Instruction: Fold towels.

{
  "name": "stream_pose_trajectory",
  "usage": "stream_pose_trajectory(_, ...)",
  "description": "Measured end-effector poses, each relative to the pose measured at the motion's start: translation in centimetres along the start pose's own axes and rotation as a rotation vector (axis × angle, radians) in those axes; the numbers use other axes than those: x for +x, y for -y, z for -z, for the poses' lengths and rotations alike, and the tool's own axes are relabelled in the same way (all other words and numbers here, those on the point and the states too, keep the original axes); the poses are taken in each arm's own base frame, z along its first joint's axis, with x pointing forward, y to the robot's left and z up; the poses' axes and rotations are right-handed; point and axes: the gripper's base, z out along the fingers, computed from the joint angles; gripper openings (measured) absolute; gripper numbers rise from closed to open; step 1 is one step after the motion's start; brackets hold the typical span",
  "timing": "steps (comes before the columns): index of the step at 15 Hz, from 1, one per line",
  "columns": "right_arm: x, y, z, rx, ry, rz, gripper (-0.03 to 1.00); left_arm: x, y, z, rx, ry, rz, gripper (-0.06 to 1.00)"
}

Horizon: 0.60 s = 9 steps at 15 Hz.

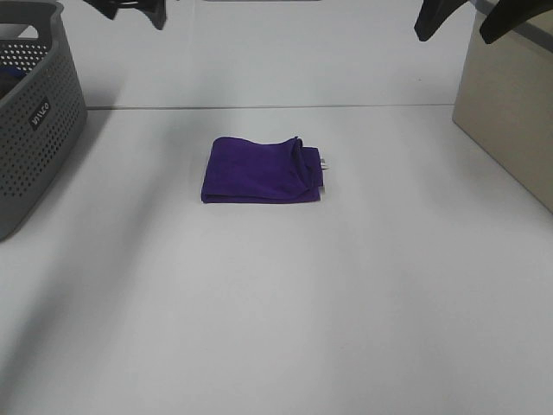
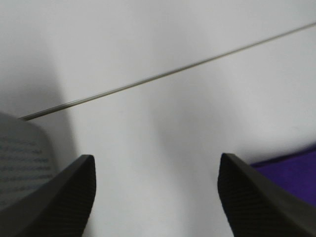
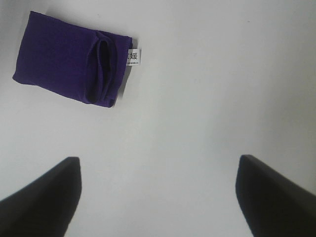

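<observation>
The deep purple towel (image 1: 262, 170) lies folded into a small rectangle on the white table, in the middle toward the back. Its white tag (image 1: 322, 163) sticks out at its right edge. The right wrist view shows the towel (image 3: 69, 64) and the tag (image 3: 133, 57) well away from the fingers. A corner of the towel (image 2: 291, 173) shows in the left wrist view. My left gripper (image 2: 155, 197) is open and empty, raised at the back left (image 1: 134, 10). My right gripper (image 3: 158, 197) is open and empty, raised at the back right (image 1: 471, 19).
A grey perforated basket (image 1: 34, 112) stands at the left edge of the table; its wall shows in the left wrist view (image 2: 24, 158). A beige box (image 1: 510, 104) stands at the back right. A seam (image 1: 259, 107) runs across the table behind the towel.
</observation>
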Motion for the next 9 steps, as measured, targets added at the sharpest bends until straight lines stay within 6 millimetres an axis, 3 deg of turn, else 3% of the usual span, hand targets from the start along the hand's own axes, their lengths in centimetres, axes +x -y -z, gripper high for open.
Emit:
stream_pose_trajectory(3, 0.0, 0.3, 0.6, 0.009, 0.013, -0.011, 0.83, -0.7, -2.6, 2.3, 0.034, 0.038, 0.067, 0.64)
stream_pose_trajectory(4, 0.3, 1.1, 2.3, 0.047, 0.044, -0.036, 0.83, -0.5, -4.6, 4.0, 0.035, 0.035, 0.089, 0.64)
stream_pose_trajectory(7, 3.7, 0.3, 6.9, 0.108, 0.085, -0.025, 0.83, 3.2, -8.3, 8.0, -0.014, -0.097, 0.125, 0.64)
stream_pose_trajectory(8, 4.7, 0.0, 8.0, 0.113, 0.094, -0.023, 0.83, 4.2, -8.5, 9.2, -0.019, -0.12, 0.127, 0.64)
stream_pose_trajectory(9, 6.8, -0.6, 9.9, 0.118, 0.117, -0.019, 0.83, 6.1, -8.5, 11.7, -0.023, -0.154, 0.127, 0.64)
